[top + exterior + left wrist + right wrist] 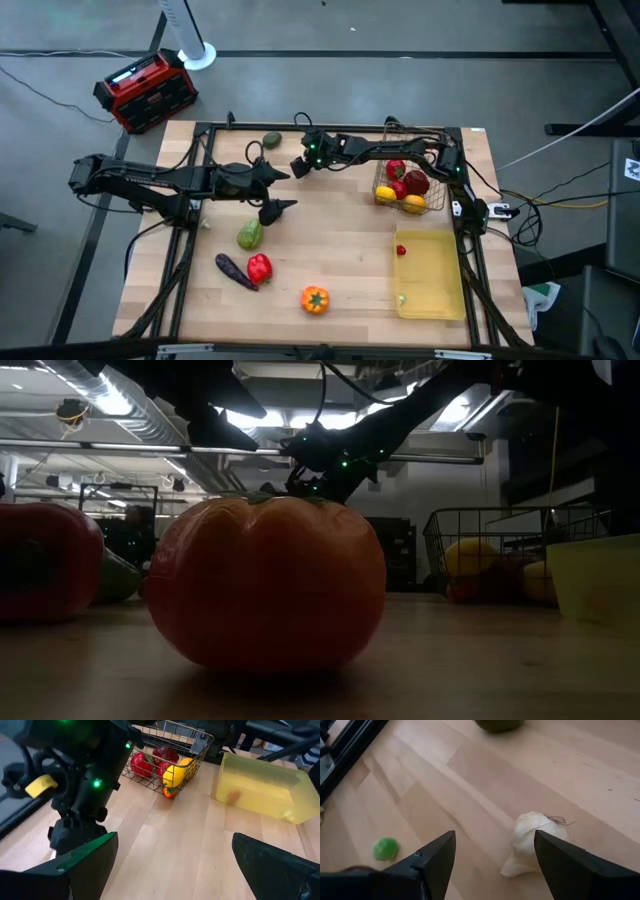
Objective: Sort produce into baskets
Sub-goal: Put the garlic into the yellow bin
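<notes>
A white garlic (532, 842) lies on the table below my right gripper (494, 837). That gripper (298, 165) is open, slants down, and is reached out to the table's far middle. My left gripper (280, 190) hovers open and empty just near of it. The wire basket (436, 196) at the far right holds red and yellow produce (404, 186). The yellow tray (437, 275) at the near right holds a small red piece (401, 250). In the high view the garlic is hidden under my right gripper. My right gripper is over the garlic, which rests on the table. One finger (555, 860) overlaps the garlic in the wrist view, but I cannot tell whether it touches. The other finger (437, 855) is well clear of it.
Loose on the table are a green avocado (272, 140) at the far side, a green piece (250, 235), a purple eggplant (235, 270), a red pepper (260, 267) and an orange piece (315, 299). A red-and-black box (145, 90) sits on the floor beyond the far left corner.
</notes>
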`<state>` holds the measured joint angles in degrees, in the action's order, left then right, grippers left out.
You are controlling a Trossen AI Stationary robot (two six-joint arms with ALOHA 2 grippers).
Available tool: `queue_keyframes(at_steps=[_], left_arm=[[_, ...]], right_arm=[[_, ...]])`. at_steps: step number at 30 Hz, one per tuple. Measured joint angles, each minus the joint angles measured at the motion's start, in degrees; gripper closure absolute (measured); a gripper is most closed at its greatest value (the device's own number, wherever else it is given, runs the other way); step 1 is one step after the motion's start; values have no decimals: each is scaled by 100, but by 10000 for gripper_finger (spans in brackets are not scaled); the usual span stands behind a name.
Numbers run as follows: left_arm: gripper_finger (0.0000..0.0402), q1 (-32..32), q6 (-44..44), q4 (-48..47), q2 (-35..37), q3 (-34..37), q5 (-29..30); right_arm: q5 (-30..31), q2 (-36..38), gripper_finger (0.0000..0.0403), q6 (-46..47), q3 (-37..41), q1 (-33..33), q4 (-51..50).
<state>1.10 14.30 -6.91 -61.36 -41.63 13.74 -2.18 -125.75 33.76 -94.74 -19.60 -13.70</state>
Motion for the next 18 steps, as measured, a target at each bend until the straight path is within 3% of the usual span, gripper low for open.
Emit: queue_keyframes(at_steps=[9, 18], left_arm=[[13, 174, 736, -193, -197, -7, 558], [13, 1208, 1861, 183, -1311, -7, 838]], right_arm=[[-41, 612, 137, -701, 0, -296, -664], [-34, 1236, 137, -1315, -2, -821, -1767]])
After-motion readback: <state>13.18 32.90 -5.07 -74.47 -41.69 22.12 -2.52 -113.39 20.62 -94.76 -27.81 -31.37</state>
